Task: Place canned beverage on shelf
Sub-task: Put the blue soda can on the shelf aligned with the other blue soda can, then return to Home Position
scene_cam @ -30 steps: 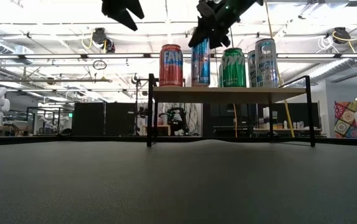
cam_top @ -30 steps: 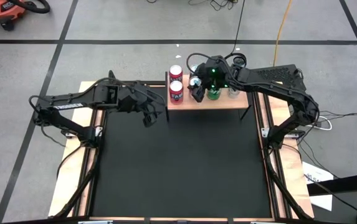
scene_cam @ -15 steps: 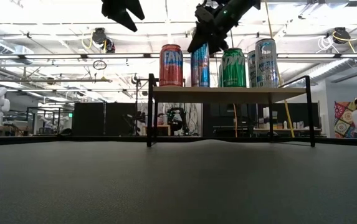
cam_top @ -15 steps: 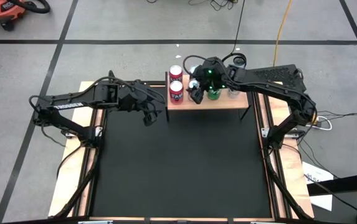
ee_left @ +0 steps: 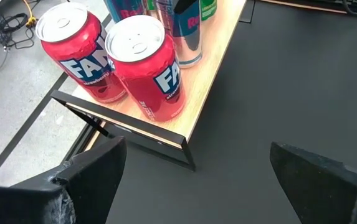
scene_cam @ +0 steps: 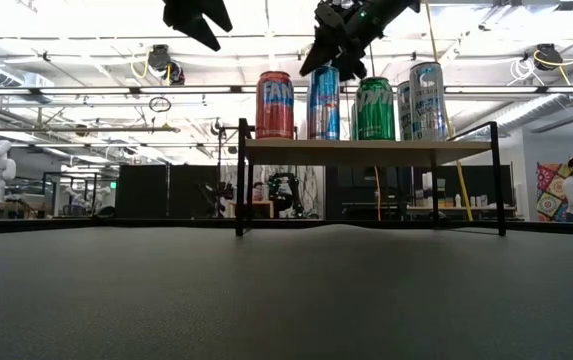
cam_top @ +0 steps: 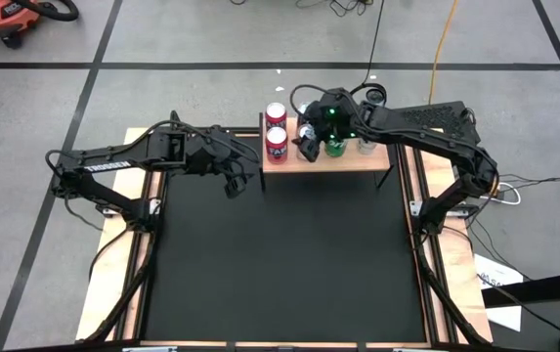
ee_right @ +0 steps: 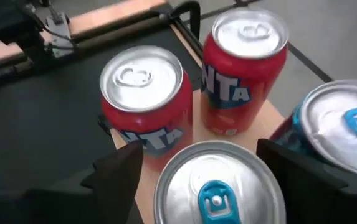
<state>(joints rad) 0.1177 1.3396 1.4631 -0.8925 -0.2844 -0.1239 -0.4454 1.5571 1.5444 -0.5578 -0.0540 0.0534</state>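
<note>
The shelf [cam_top: 324,159] was seen standing at the far edge of the black table mat [cam_top: 280,264], its light wood plank carried on thin black legs. On the plank, cans were crowded together: two red Fanta cans [cam_top: 276,143] at the left end, one behind the other, then two slim blue Red Bull cans [scene_cam: 323,102], two green cans [scene_cam: 374,108] and two pale silver-blue cans [scene_cam: 427,100] toward the right. The slim blue cans were stood upright on the plank, between the red cans and the green ones, with little room left on either side.

The right gripper [cam_top: 308,143] was held just above the front blue can, its fingers [ee_right: 119,174] spread apart to either side of the can's silver top [ee_right: 214,182] and, as far as could be seen, clear of it. In the low view the fingertips were seen at the can's rim or just above it; contact could not be ruled out there.

The left gripper [cam_top: 232,182] was hung over the mat just beside the shelf's left end, jaws spread wide and empty, near the red cans but apart from them.

The near strip of the plank in front of the cans was left bare. The whole mat below the shelf lay open between the wooden side rails [cam_top: 143,254].
</note>
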